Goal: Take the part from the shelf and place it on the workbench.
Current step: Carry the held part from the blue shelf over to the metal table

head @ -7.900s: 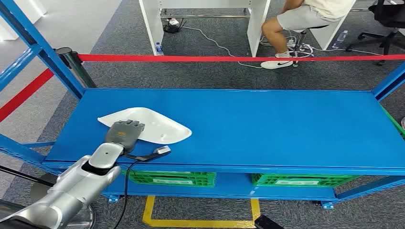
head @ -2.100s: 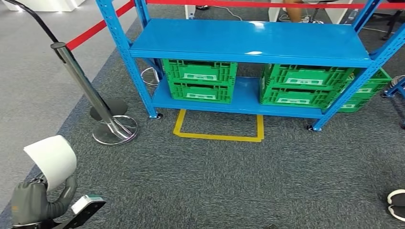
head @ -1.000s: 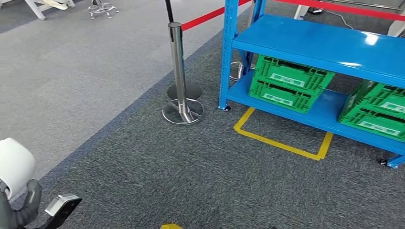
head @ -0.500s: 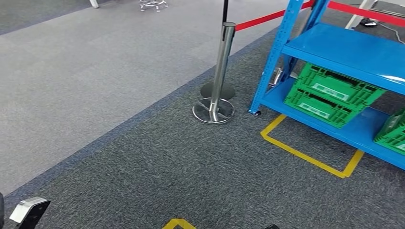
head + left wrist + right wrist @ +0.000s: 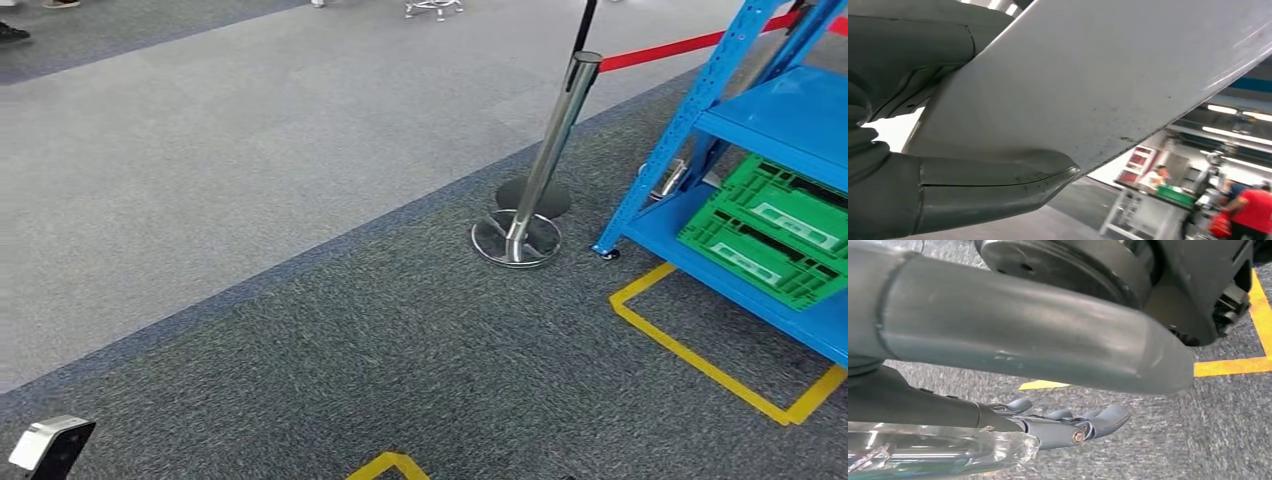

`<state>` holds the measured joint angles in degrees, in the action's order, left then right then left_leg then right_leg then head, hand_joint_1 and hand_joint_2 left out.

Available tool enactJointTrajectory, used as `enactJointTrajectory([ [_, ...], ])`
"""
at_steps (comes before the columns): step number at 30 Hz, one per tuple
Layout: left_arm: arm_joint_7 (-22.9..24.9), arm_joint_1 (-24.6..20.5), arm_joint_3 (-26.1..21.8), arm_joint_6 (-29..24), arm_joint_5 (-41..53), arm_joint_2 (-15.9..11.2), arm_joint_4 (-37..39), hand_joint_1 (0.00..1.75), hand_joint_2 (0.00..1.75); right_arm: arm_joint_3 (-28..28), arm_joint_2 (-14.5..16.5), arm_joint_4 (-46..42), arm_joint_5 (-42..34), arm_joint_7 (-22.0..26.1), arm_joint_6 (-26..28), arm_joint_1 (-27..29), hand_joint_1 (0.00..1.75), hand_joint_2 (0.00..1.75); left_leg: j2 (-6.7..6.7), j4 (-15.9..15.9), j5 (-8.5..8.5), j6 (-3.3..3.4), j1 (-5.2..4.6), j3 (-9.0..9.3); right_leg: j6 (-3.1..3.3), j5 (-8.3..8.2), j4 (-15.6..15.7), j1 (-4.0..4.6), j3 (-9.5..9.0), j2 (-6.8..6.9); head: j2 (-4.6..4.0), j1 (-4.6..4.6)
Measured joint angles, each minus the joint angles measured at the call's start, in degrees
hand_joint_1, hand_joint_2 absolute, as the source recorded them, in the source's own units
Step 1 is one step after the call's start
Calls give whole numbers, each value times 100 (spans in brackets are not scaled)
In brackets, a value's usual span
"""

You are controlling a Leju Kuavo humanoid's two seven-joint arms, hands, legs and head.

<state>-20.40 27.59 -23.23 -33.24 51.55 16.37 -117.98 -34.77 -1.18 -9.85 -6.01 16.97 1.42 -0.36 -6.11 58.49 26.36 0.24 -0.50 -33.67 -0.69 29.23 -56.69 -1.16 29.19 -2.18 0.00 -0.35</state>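
- Left wrist view: the left hand (image 5: 903,165) clamps the white part (image 5: 1098,85), thick thumb on one face and dark fingers (image 5: 908,47) on the other; the part's pale face is speckled with small dark marks.
- Right wrist view: the right hand (image 5: 1068,427) hangs over grey carpet, fingers slightly curled and apart, holding nothing; yellow tape (image 5: 1233,365) crosses the carpet beyond it.
- Head view, 7 o'clock corner: one small grey-and-black block (image 5: 45,447).
- Head view, 6 o'clock edge: a yellow tape corner (image 5: 388,465) on dark carpet.
- Head view, 3 to 4 o'clock: a yellow floor outline (image 5: 700,360) in front of the blue shelf (image 5: 770,120).
- On the lowest shelf level, two green crates carry one white label each; their writing is too small to read.
- Centre-right, toward 1 o'clock: one steel post (image 5: 545,160) on a round base, a red belt (image 5: 680,48) running from its top to the shelf.
- Left wrist view, far off: a white bench (image 5: 1143,210) with something green on it and people nearby, one in red.
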Motion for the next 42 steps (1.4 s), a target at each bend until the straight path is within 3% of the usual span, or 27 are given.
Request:
enactJointTrajectory([
  [2,-2,-16,-21,1,-1,7,-8,175,175,1,8,1,-11,2,4,8,0,0,371,548,338,-62,6,-252,43,-9,20,1,-10,164,0,-26],
  [3,-2,-26,-27,2,-1,8,-9,175,175,2,8,3,-21,2,6,17,0,0,489,947,537,-94,23,-439,53,-4,19,8,-10,248,0,-39],
  [5,-3,-24,-35,5,-1,13,-9,175,175,2,7,6,-40,1,8,27,0,0,558,1498,713,-137,65,-700,53,10,18,16,-10,422,0,-39],
  [6,-8,-21,-40,7,1,17,-9,175,175,2,7,7,-39,1,8,25,0,0,575,1476,635,-148,81,-682,46,20,17,17,-15,503,0,-40],
  [7,-16,-20,-49,8,3,23,-9,175,175,2,7,8,-39,1,8,22,0,0,611,1242,469,-151,93,-553,35,32,17,16,-29,582,0,-41],
  [9,-42,-31,-72,3,7,37,-10,175,175,2,7,8,-39,3,7,15,0,0,869,459,132,-127,75,-119,-8,68,14,31,-73,717,0,-43],
  [11,-94,-50,-101,-8,-7,62,-14,175,175,2,7,8,-39,4,8,11,0,0,1082,-13,36,-56,33,126,-69,110,10,61,-103,834,0,-36],
  [12,-129,-58,-127,-11,-22,83,-18,175,175,2,7,8,-39,4,10,7,0,0,1089,-63,61,-15,7,134,-101,126,16,72,-121,896,0,-33],
  [14,-198,-60,-208,-13,-49,127,-39,175,175,2,7,8,-39,3,19,-16,0,0,931,-90,40,73,4,121,-167,164,16,55,-162,960,1,-30],
  [16,-254,-74,-282,-27,-54,178,-70,175,175,2,7,9,-41,4,32,-28,0,0,793,-126,7,158,19,131,-208,356,-240,32,-54,702,1,-10],
  [18,-303,-107,-323,-54,-51,240,-87,175,175,1,8,10,-42,3,40,-7,0,0,649,-133,-5,215,17,129,-204,724,-969,25,306,349,0,20],
  [19,-323,-120,-335,-68,-54,267,-87,175,175,-1,9,10,-43,1,42,8,0,0,563,-132,-6,231,4,127,-198,866,-1366,26,517,271,0,26],
  [20,-336,-125,-343,-87,-60,288,-87,175,175,-2,9,10,-42,-1,42,21,0,0,473,-131,-6,238,-10,129,-187,912,-1627,30,676,237,0,26],
  [21,-344,-125,-350,-113,-69,303,-87,175,175,-2,9,10,-43,-3,42,32,0,0,381,-128,-5,242,-20,136,-173,837,-1678,36,742,221,0,26],
  [23,-366,-125,-367,-186,-80,326,-87,175,175,-2,9,10,-44,-4,45,36,0,0,208,-125,0,235,-27,161,-133,395,-1123,45,563,134,0,27],
  [25,-398,-130,-377,-270,-81,343,-88,175,175,-2,9,11,-44,-4,49,33,0,0,63,-107,10,211,-32,165,-97,52,-379,31,264,-148,0,24],
  [27,-419,-130,-386,-336,-79,357,-92,175,175,-3,9,14,-44,-7,56,22,0,0,-65,-90,2,151,-19,124,-76,8,-90,27,119,-311,0,19],
  [29,-425,-123,-404,-368,-71,368,-101,175,175,-4,20,14,-44,-9,62,11,0,0,-182,-84,-18,77,4,75,-35,-4,-50,32,77,-194,0,20],
  [31,-432,-126,-425,-394,-61,372,-113,175,175,-3,37,14,-44,-7,66,9,0,0,25,90,104,13,-3,-14,21,-27,-3,17,50,-39,0,0],
  [33,-440,-146,-438,-426,-51,372,-121,175,175,-2,44,15,-51,-6,72,20,0,0,396,690,448,-49,5,-298,62,-23,20,22,28,138,0,-26],
  [35,-444,-152,-447,-450,-38,372,-122,175,175,-3,44,16,-55,-9,77,38,0,0,535,1377,717,-104,46,-638,78,-2,20,35,21,328,0,-32],
  [36,-445,-146,-452,-465,-28,372,-122,175,175,-3,44,16,-54,-11,77,42,0,0,559,1502,707,-121,64,-701,74,9,19,38,15,417,0,-33],
  [37,-446,-141,-458,-485,-17,372,-123,175,175,-4,45,16,-53,-12,77,41,0,0,583,1398,586,-129,76,-645,65,22,18,39,3,498,0,-35],
  [38,-447,-138,-464,-511,-5,372,-125,175,175,-4,46,16,-52,-12,76,38,0,0,636,1099,395,-126,82,-483,53,38,18,40,-18,572,0,-35],
  [40,-453,-145,-473,-567,11,372,-132,175,175,-6,50,16,-53,-12,75,35,0,0,882,334,97,-83,54,-70,10,83,12,57,-56,703,0,-37],
  [42,-464,-154,-478,-613,36,372,-139,175,175,-8,52,16,-54,-13,74,30,0,0,1034,-39,54,-8,7,120,-49,131,8,84,-73,830,0,-26],
])
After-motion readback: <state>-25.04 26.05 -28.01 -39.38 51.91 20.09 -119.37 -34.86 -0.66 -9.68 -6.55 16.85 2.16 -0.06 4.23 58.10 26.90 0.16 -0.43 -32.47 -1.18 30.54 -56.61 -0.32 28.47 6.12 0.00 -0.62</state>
